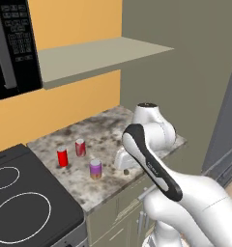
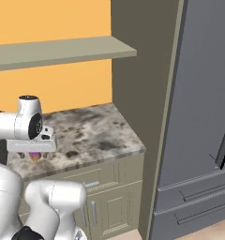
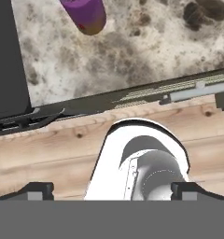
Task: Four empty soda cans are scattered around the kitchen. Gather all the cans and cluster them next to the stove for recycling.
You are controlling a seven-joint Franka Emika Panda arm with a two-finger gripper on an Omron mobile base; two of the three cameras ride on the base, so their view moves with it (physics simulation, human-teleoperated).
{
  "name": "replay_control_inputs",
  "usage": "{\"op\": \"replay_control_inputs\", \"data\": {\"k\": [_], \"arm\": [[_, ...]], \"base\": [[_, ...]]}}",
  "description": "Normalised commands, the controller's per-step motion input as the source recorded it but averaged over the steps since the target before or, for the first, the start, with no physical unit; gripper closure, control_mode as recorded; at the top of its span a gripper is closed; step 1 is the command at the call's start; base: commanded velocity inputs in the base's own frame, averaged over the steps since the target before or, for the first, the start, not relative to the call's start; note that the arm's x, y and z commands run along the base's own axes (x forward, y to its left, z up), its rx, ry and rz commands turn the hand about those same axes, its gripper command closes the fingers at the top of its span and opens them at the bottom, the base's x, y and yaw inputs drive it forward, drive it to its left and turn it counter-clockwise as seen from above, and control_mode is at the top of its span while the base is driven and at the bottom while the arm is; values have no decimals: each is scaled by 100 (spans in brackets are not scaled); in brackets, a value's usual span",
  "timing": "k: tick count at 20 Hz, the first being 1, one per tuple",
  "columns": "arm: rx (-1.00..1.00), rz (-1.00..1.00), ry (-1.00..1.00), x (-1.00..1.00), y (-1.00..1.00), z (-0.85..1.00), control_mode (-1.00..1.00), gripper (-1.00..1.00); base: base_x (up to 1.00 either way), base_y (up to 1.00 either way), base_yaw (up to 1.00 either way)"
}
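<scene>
Three soda cans stand on the mottled stone counter [image 1: 108, 126] just right of the stove [image 1: 21, 193]: a red can [image 1: 63, 157] nearest the cooktop edge, a second red can [image 1: 80, 147] just beside it and a bit further back, and the purple can [image 1: 95, 169] w/ orange lower band nearer the counter's front edge, apart from both reds. All three upright, none touching. The gripper [image 1: 123, 163] hangs over the floor just in front of the counter, right of the purple can, not touching it – in the hand view its two dark tips sit at the far left and far right bottom corners, so the fingers are spread wide w/ nothing between them. From the hand view the purple can [image 3: 84, 15] shows at top, w/ the counter front edge, a drawer handle [image 3: 198, 91] and wood plank floor [image 3: 48, 144] below. Above the counter: a grey-green shelf [image 1: 98, 58] on the orange wall; black microwave [image 1: 14, 46] over the stove. A tall grey fridge [image 2: 203, 117] stands at right – beyond the cabinet column.
</scene>
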Motion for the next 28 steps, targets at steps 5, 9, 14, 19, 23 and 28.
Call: {"op": "replay_control_inputs", "data": {"k": [5, 9, 14, 19, 23, 28], "arm": [[-9, -3, 0, -54, -30, 1, -100, -100], [-3, -4, 1, -25, -9, 0, -100, -100], [0, 0, 0, 0, 0, 0, -100, -100], [0, 0, 0, 0, 0, 0, 100, -100], [0, 0, 0, 0, 0, 0, 100, -100], [0, 0, 0, 0, 0, 0, 100, -100]], "base": [[0, 0, 0], [0, 0, 0], [0, 0, 0], [-45, 0, -14], [-62, 0, -24], [-54, 3, -40]]}}
